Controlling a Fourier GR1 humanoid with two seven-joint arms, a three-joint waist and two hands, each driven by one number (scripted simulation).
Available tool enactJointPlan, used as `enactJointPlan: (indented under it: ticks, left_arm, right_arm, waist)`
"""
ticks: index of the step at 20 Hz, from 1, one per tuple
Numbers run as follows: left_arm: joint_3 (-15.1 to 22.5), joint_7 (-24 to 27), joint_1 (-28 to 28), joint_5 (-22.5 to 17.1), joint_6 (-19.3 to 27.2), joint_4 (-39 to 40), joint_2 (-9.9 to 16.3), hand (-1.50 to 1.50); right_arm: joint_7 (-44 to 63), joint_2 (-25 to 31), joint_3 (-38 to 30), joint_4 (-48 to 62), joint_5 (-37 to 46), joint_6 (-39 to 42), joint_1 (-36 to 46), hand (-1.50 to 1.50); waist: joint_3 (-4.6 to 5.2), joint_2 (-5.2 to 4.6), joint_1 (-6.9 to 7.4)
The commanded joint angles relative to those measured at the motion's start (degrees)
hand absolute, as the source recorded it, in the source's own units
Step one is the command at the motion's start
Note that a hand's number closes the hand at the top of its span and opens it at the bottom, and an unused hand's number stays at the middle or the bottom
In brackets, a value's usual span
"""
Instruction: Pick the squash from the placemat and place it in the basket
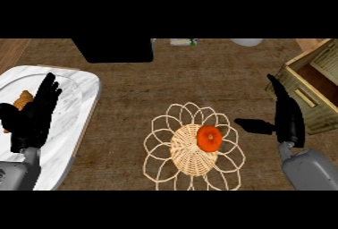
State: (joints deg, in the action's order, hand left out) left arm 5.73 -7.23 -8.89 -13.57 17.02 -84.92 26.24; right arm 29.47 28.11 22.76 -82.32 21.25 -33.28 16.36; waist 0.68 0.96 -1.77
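The squash (209,138) is a small orange-red round thing lying on a pale woven flower-shaped placemat (191,159) in the middle of the counter. My right hand (289,120) stands open just to the right of it, fingers straight and pointing away, thumb stretched towards the squash with a small gap between them. The basket (321,112) is an olive slatted box with a reddish-brown inside at the right edge, right behind that hand. My left hand (31,121) rests open at the far left, holding nothing.
A white marble tray (74,112) lies under the left hand, with a brown pastry-like item (24,100) partly hidden behind the fingers. A black box (113,49) and small pale objects (182,42) stand along the far edge. The counter is brown and woven-looking.
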Motion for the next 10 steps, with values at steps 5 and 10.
enactJointPlan:
  ticks: [5,10]
  left_arm:
    - [0.78,0.08,1.40,0.67,0.53,-0.15,-1.25,0.00]
    - [1.01,-0.61,-1.33,1.94,0.96,0.22,-2.43,0.00]
  right_arm:
    - [27.40,7.49,6.65,-17.62,-4.88,24.60,1.63,-1.50]
    - [44.11,10.14,3.01,-32.61,-10.27,31.55,3.83,-1.50]
  waist:
    - [-0.25,0.26,-0.32]
    - [-0.55,-0.48,0.54]
